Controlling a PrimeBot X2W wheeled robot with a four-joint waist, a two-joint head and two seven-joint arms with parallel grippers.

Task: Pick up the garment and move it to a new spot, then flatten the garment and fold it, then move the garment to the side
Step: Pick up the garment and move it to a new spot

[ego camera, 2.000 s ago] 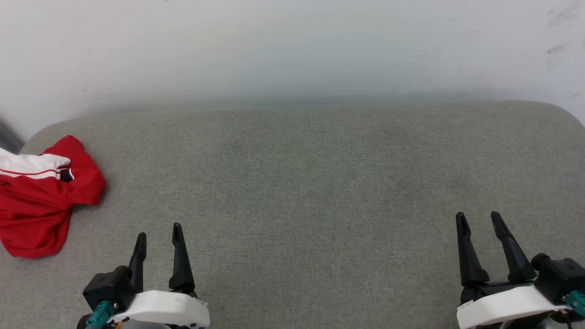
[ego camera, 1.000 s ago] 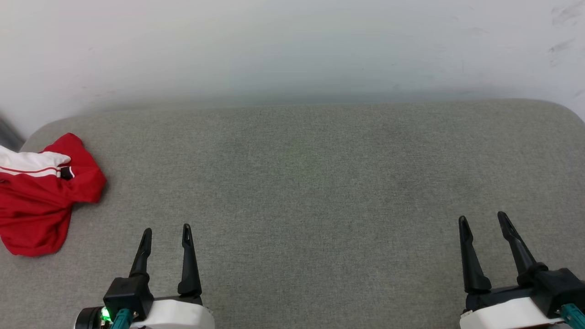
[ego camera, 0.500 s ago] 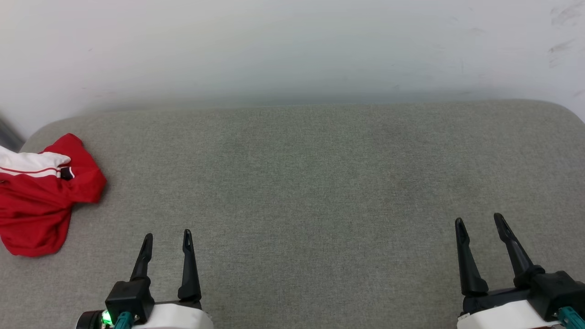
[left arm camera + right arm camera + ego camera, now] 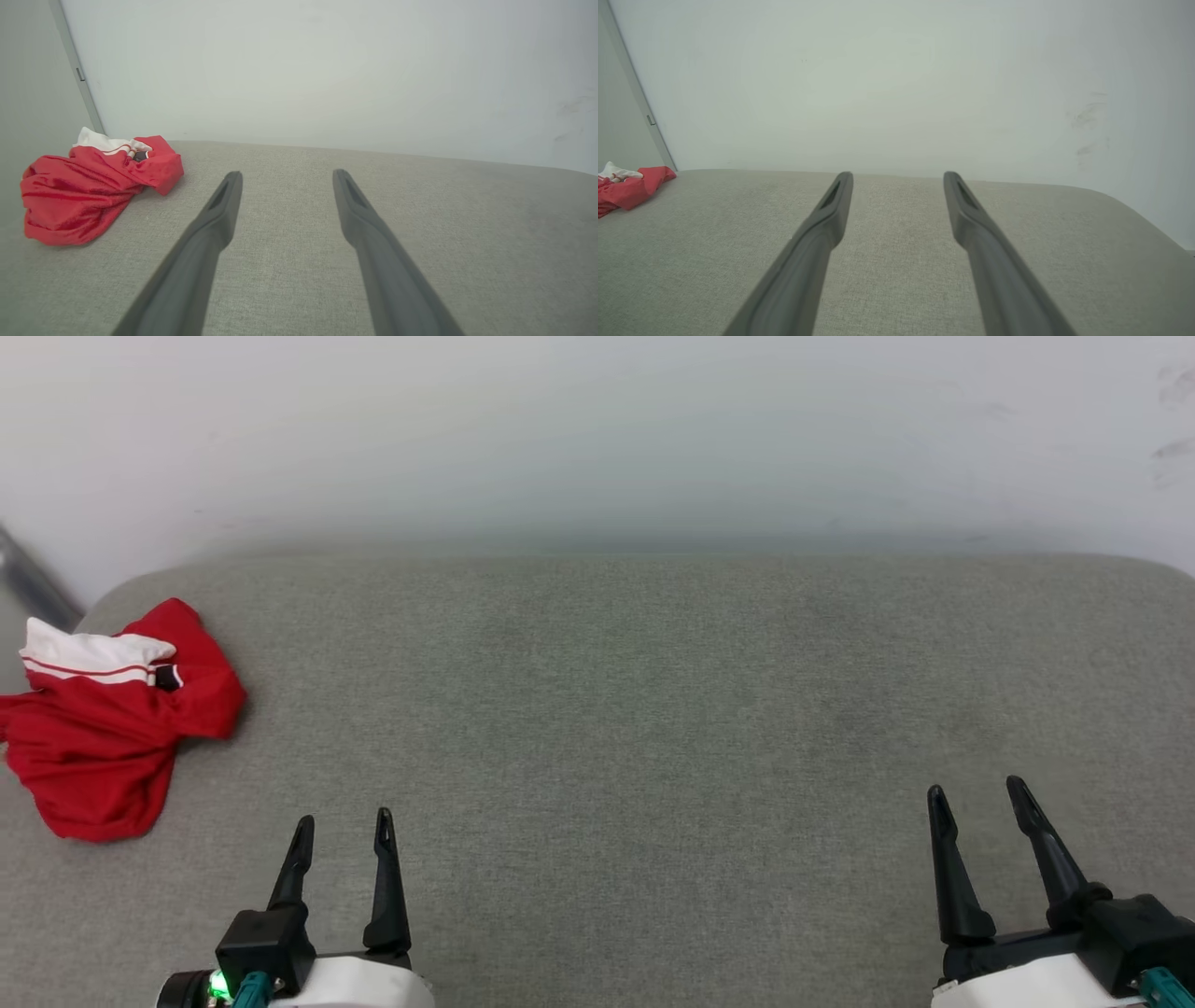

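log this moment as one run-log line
phase: before pickup | crumpled red and white jersey T-shirt: far left of grey fabric surface, untouched | left pincer: open, empty | right pincer: open, empty

Bright even light, soft shadows, wall hazy.

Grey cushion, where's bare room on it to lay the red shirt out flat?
The widest bare stretch of the grey cushion runs from the crumpled red shirt at its left end to its right end, between the wall behind and the left hand and right hand in front. Only the left end is crowded.
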